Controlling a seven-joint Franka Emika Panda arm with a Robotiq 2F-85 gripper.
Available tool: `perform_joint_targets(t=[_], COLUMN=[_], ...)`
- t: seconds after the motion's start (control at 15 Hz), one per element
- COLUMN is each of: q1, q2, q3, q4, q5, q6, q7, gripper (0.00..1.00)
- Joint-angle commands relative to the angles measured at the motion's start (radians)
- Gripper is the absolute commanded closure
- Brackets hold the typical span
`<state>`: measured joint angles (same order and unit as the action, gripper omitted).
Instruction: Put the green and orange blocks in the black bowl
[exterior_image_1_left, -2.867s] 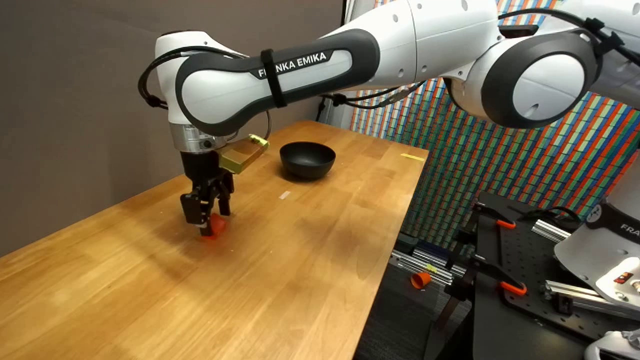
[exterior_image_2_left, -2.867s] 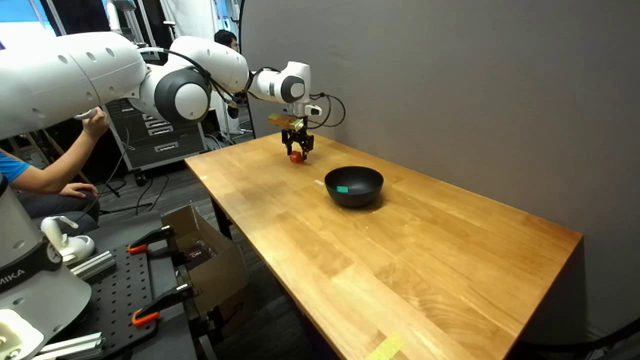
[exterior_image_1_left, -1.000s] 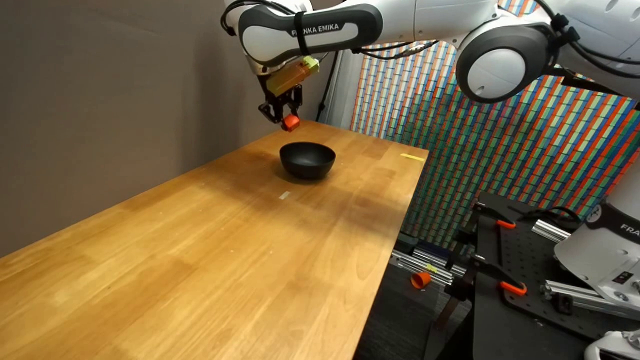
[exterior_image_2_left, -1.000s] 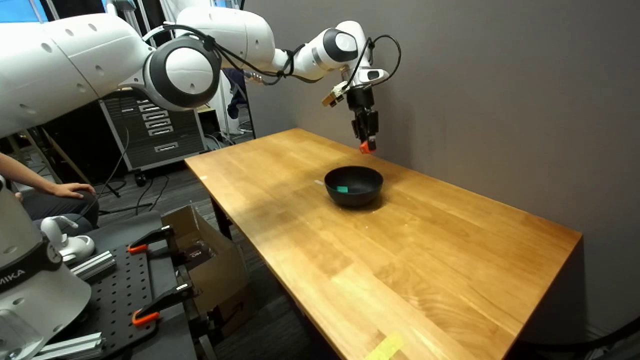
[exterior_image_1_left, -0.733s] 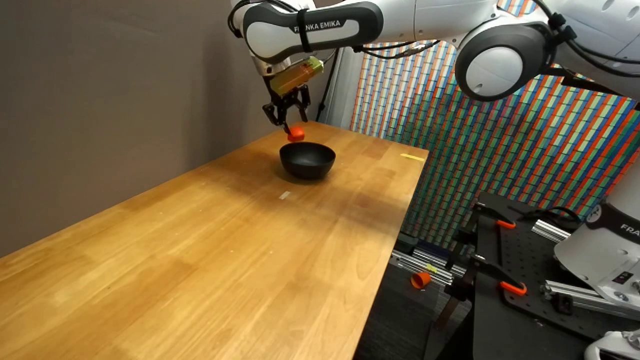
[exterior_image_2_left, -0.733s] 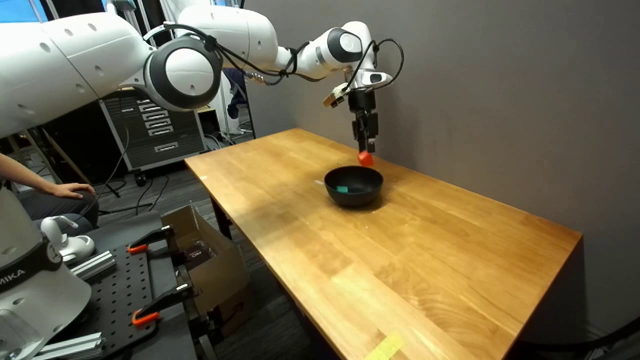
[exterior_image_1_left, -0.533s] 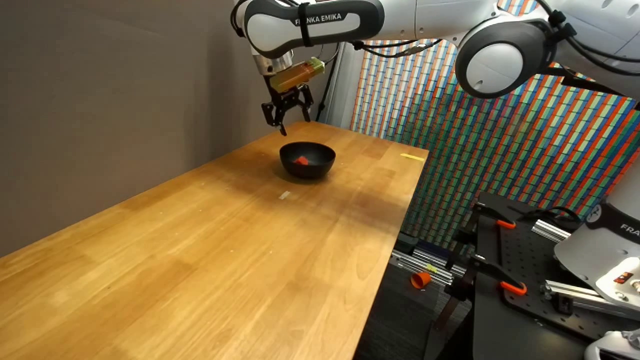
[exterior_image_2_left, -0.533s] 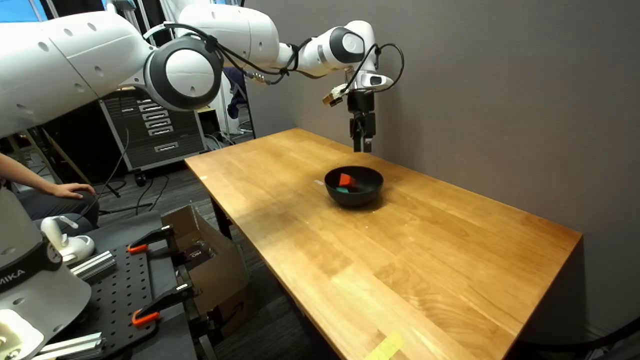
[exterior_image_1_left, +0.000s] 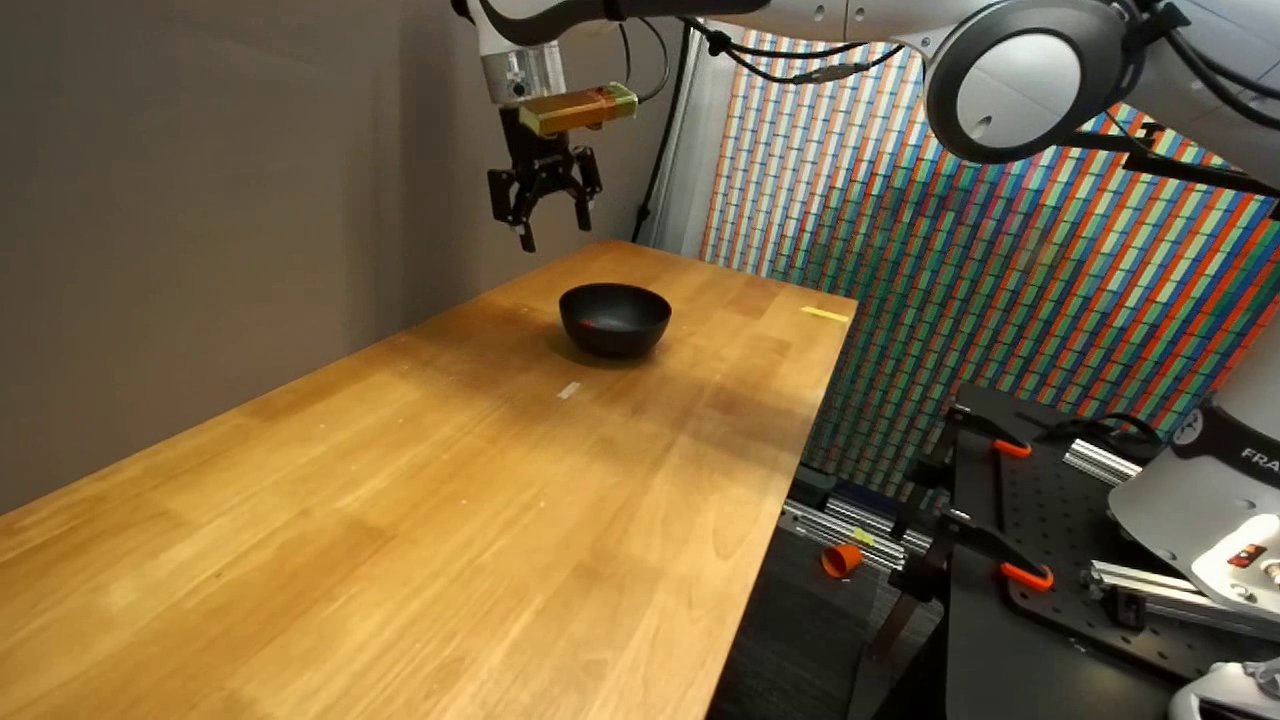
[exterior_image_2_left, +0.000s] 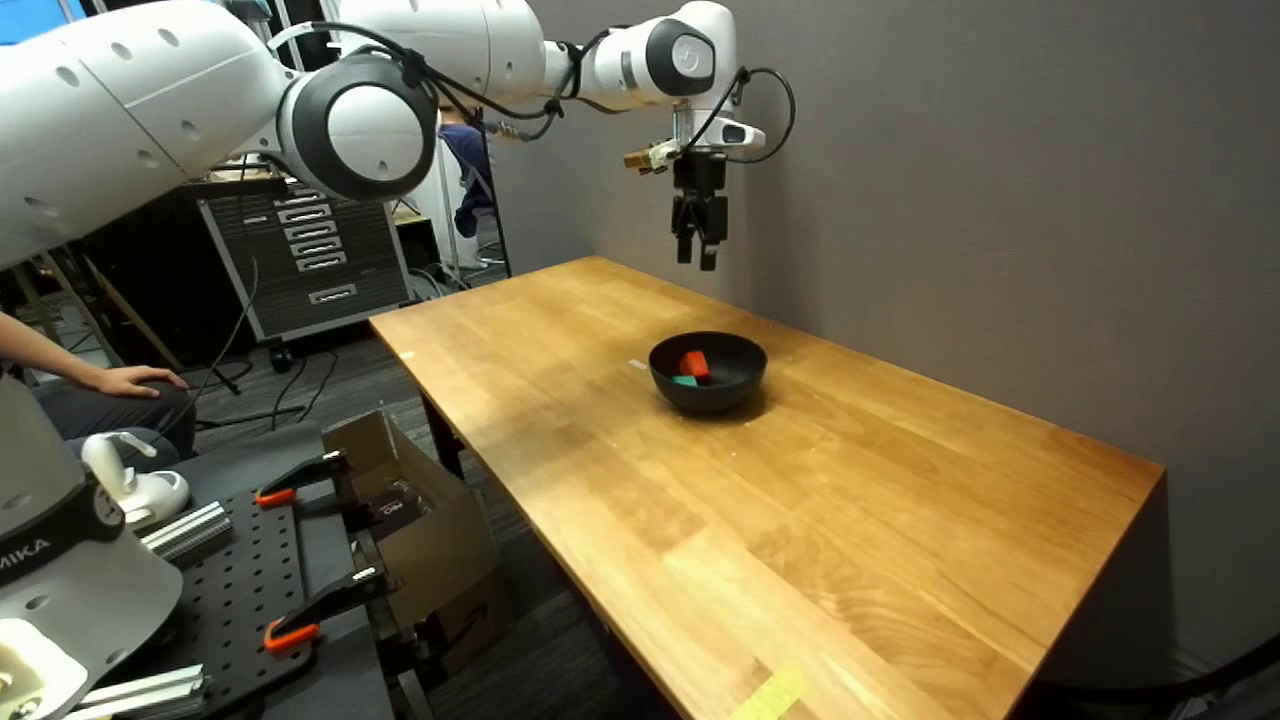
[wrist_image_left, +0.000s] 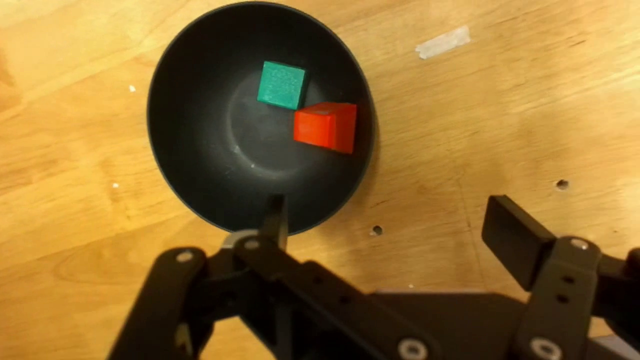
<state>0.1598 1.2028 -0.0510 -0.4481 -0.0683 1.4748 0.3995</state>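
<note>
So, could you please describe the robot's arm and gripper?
The arm is white with dark grey joint trim and black cables; its base shows cut-off lettering, "FRA". A silver collar and a yellow-orange box sit above the black, two-fingered gripper.

White arm (exterior_image_2_left: 365, 130) outstretched, wrist (exterior_image_2_left: 690, 60) bent down, black claw (exterior_image_1_left: 556, 233) hanging (fingers (wrist_image_left: 517, 242) spread apart)
</note>
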Motion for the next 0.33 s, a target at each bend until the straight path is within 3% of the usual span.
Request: perform_joint_targets(t=[0.0, 0.27], q1=[0.008, 0.018], q2=[-0.062, -0.065], q3=[0.038, 0.035], q4=[-0.007, -0.013], q5=[0.030, 0.024], q6=[-0.037, -0.045], q7=[-0.103, -0.082], gripper=[0.00, 0.00])
